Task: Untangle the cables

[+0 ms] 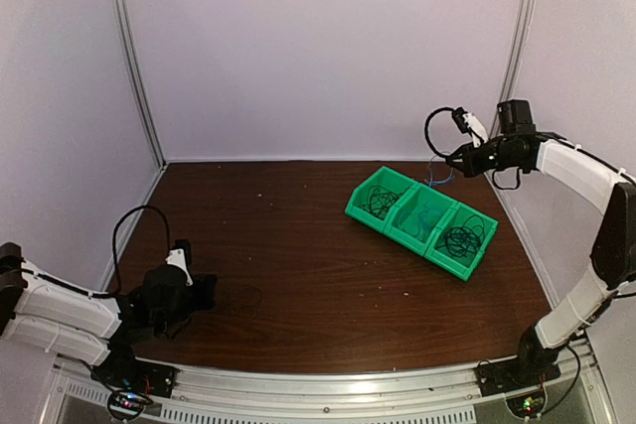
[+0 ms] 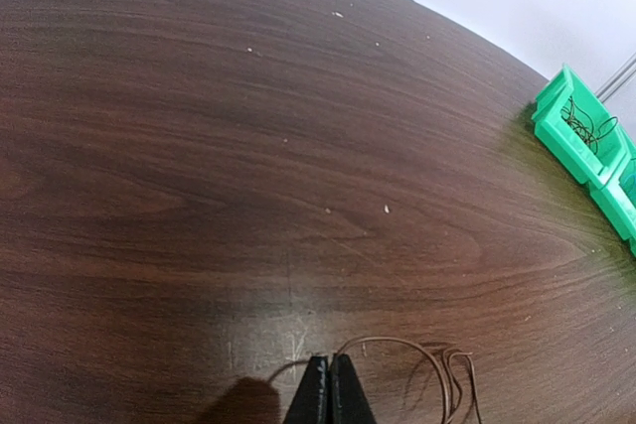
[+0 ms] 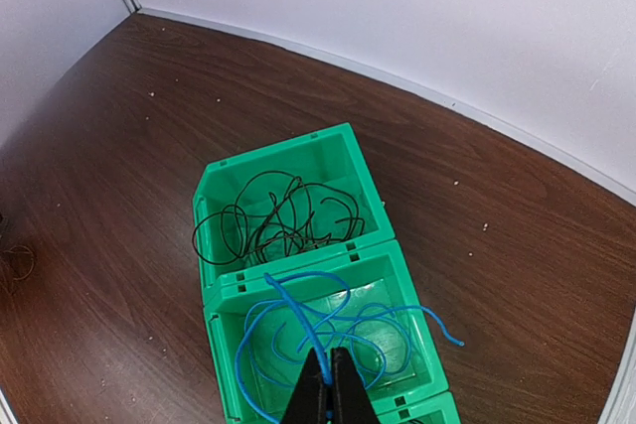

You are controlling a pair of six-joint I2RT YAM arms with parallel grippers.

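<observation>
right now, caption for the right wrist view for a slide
Right pincer shut on a blue cable above its green bin; black cables fill the next bin.

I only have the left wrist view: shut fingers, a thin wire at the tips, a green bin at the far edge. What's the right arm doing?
Observer: The right gripper is shut on a blue cable above the green bin. The cable's loops lie in the middle compartment.
Operator: I see black wires in the nearest compartment. What about the far end?
Observer: That end compartment holds a black coil too.
</observation>
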